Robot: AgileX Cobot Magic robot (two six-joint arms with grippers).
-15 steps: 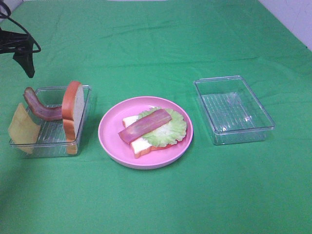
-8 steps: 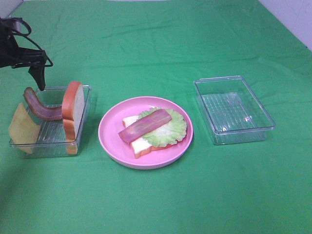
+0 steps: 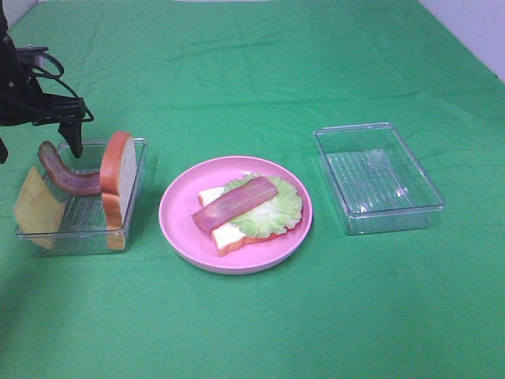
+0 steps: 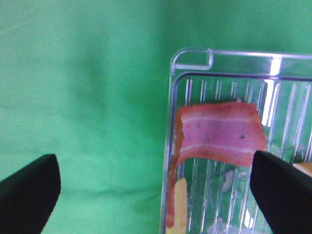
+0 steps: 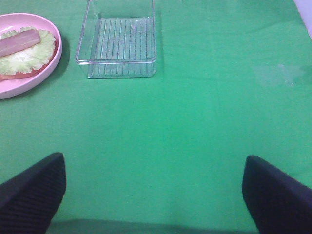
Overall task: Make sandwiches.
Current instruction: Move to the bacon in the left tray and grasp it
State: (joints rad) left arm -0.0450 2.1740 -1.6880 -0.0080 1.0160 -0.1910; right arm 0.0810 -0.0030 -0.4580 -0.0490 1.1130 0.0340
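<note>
On the pink plate [image 3: 177, 229] lies a stack: a white bread slice [image 3: 225, 235], green lettuce [image 3: 272, 209] and a bacon strip [image 3: 234, 203] on top. The left clear tray [image 3: 134, 146] holds a second bacon strip [image 3: 67, 175], an upright bread slice [image 3: 118, 178] and a yellow cheese square [image 3: 35, 207]. My left gripper [image 3: 38, 146] is open and empty over the tray's far end. In the left wrist view [image 4: 153, 195] it straddles the tray's corner, with the bacon [image 4: 219, 141] between its fingers. My right gripper [image 5: 153, 195] is open and empty over bare cloth, out of the high view.
An empty clear tray [image 3: 379, 178] stands right of the plate; it also shows in the right wrist view [image 5: 119, 44], beside the plate [image 5: 19, 85]. Green cloth covers the table.
My left gripper has moved right and down, from the table's far left edge to over the far end of the left tray. Nothing else has moved.
</note>
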